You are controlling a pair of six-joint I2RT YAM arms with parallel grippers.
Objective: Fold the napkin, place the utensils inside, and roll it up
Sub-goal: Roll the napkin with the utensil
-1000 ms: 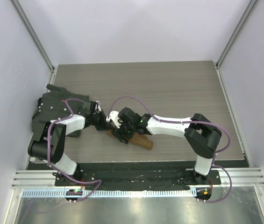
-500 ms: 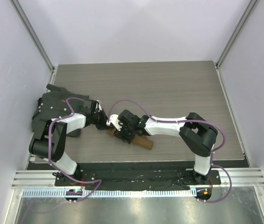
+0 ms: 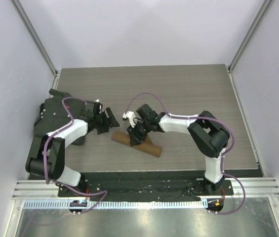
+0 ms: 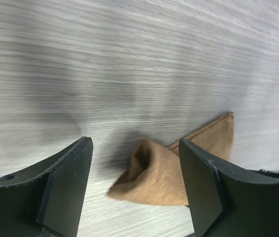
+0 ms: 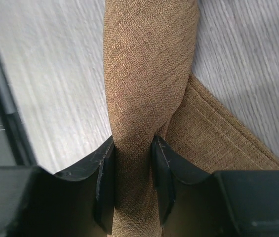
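Mat: the dark mat [image 3: 48,116] lies at the 9 o'clock edge of the table [image 3: 179,89], well apart from the work.
Left claw: my left claw [image 3: 109,120] hangs wide and holds nothing. It is just off the napkin's 10 o'clock end, not touching it.
Napkin, place: the napkin [image 3: 149,148] lies rolled on the table near the 6 o'clock edge, between my two claws.
Napkin, axis: in the top view the long axis runs from 10 o'clock to 4 o'clock. The 10 o'clock end faces my left claw and gapes as an open fold. A flat hemmed corner sticks out beside it.
Right claw: my right claw [image 5: 133,142] is narrow and pinches the napkin across its width, a little toward the 10 o'clock end. One finger presses each side and the cloth bulges above them.
Knife: I see none. I cannot tell whether it is inside the roll.
Handling: I judge the cloth light, soft and coarse-woven. It will not slip much, but it is limp, so it sags and unrolls wherever nothing holds it. Nothing here is fragile.
Where to hold: I would grip across the roll, not along it, near the middle so that both ends stay wound. The loose 10 o'clock end is the weak spot, so my left claw should close over the fold there.
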